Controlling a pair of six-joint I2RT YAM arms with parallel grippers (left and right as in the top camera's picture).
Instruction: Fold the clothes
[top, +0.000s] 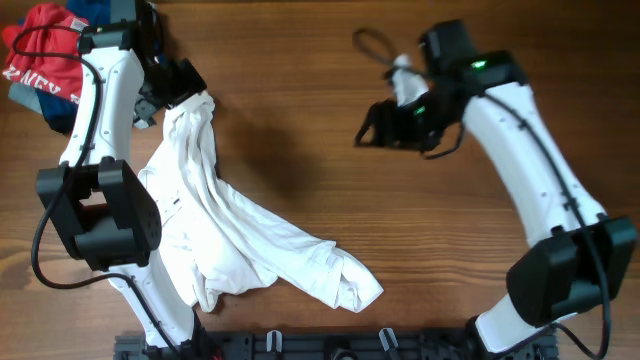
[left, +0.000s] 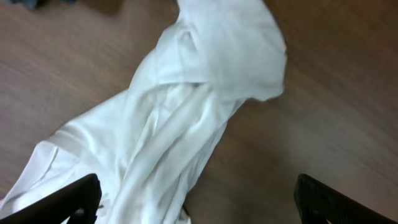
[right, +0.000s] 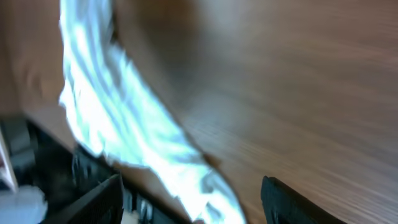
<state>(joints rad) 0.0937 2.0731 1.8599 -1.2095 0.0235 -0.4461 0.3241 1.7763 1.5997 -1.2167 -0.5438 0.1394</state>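
Both our left gripper (left: 199, 190) and right gripper (right: 193, 186) hang spread, empty; the shirt (top: 240, 230) lies bunched, so next we should grasp its edges and flatten it

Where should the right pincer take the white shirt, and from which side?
The white shirt lies as a crumpled strip; its right end is a folded lump with bare table beside it. I'd bring the right pincer down from that side and pinch the lump's outer edge.

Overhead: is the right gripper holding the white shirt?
No, the right gripper hangs open above the table, well apart from the white shirt.
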